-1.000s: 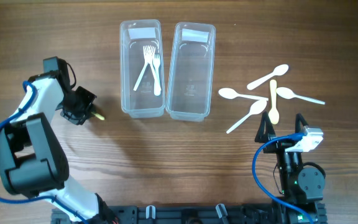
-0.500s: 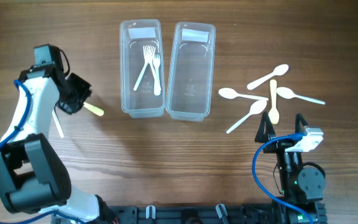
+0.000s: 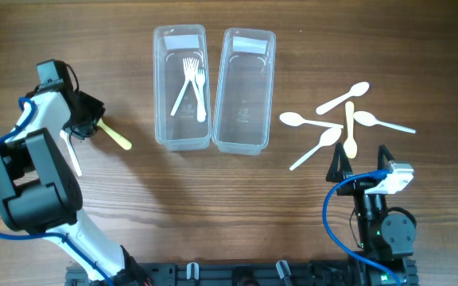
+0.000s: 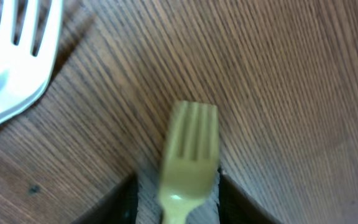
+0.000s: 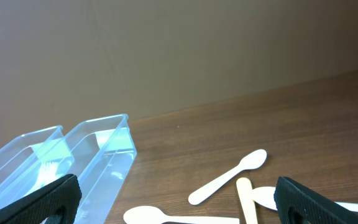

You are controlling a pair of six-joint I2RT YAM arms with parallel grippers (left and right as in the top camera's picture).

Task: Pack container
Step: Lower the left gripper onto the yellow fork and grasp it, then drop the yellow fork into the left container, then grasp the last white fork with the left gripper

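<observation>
A yellow fork (image 3: 116,137) lies on the table left of the containers. My left gripper (image 3: 84,121) is at its left end. In the left wrist view the fork (image 4: 188,149) sits between the jaws (image 4: 178,208) with a gap on its left side, so the gripper is open around it. A white fork (image 3: 71,154) lies just below it and also shows in the left wrist view (image 4: 11,62). The left clear container (image 3: 159,95) holds two white forks (image 3: 191,87). The right clear container (image 3: 270,95) is empty. My right gripper (image 3: 362,163) is open and empty below several spoons (image 3: 324,143).
In the right wrist view the spoons (image 5: 229,177) lie ahead between the open jaws (image 5: 176,196), and both containers (image 5: 98,162) are at the left. The right arm's base (image 3: 380,226) stands at the table's front edge.
My left gripper has drawn back up and to the left along the yellow fork, so more of the fork shows. The white fork has come into view. The right arm has not moved.
</observation>
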